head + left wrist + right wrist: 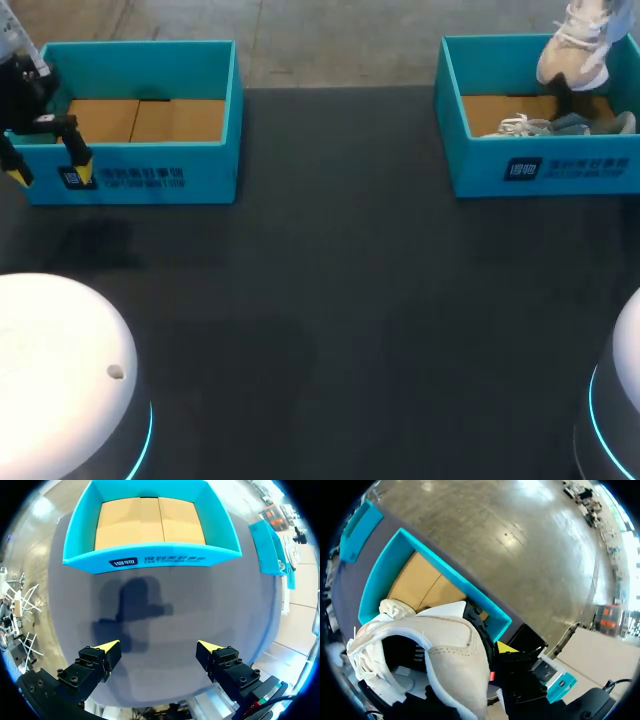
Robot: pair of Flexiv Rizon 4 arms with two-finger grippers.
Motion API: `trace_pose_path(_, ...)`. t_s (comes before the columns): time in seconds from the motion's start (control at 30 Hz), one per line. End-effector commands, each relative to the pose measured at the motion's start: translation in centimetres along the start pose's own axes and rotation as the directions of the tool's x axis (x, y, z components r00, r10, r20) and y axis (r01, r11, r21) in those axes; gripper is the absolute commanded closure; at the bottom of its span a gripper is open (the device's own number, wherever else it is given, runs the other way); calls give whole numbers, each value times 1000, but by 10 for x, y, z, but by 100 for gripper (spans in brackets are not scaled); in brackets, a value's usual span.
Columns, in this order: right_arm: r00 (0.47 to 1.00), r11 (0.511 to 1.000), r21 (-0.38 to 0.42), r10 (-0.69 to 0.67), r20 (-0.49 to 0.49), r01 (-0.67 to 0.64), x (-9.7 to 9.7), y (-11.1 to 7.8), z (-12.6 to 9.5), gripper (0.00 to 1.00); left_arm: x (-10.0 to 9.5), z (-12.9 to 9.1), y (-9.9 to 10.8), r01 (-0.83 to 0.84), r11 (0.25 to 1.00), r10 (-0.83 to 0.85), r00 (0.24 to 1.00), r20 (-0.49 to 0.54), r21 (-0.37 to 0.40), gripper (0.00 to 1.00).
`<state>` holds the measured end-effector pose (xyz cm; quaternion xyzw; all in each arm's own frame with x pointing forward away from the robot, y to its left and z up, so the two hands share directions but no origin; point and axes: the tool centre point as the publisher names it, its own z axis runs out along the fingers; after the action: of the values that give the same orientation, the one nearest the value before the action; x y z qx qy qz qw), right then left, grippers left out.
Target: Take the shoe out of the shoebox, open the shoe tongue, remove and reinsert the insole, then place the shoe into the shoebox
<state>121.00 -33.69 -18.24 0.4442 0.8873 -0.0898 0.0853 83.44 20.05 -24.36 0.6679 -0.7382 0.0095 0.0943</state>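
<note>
- Right gripper (492,652): clamped on the heel of the shoe (445,650). I see one yellow tip against the outside of the heel; the other finger is hidden by the shoe.
- Shoe: cream-white upper, white laces, dark lining. In the head view it hangs in the air above the far right corner of the right shoebox (540,175), clear of the rim.
- Right shoebox: teal walls, brown card floor. A second shoe (560,125), grey with white laces, lies inside on its side.
- Writing, right shoebox: a dark label block with white characters on the front wall, then two lines of dark print beside it. Not legible from my views.
- Left gripper (159,647): fingers spread wide, nothing between them. It hovers over the dark table (350,300), just in front of the left shoebox (150,555).
- Left shoebox: teal, with only the brown card floor showing inside.
- Writing, left shoebox: the same layout on the front wall, a dark block with white characters and a line of dark print to its side. Seen best from the left wrist.
- Shadow of the left gripper falls on the table between its fingers and the box.
</note>
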Motion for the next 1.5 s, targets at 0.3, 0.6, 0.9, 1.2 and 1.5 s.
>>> trace_pose_path(0.3, 945, 950, 78, 309, -109, -302, -12, -15, 5, 100, 0, -1, 1, 0, 1000, 0, 1000, 2, 0, 0)
trace_pose_path(0.6, 945, 950, 78, 309, -109, -302, -12, -15, 5, 100, 0, -1, 1, 0, 1000, 0, 1000, 2, 0, 0)
trace_pose_path(0.9, 862, 875, 151, 481, -161, -460, -21, -16, 11, 100, 0, -1, 1, 0, 1000, 0, 1000, 2, 0, 0)
trace_pose_path(1.2, 670, 702, 196, 712, -208, -685, -23, -33, 20, 100, 0, -1, 1, 0, 1000, 0, 1000, 2, 0, 0)
trace_pose_path(1.5, 625, 649, 215, 761, -176, -730, -4, -43, 19, 100, 0, -1, 1, 0, 1000, 0, 1000, 2, 0, 0)
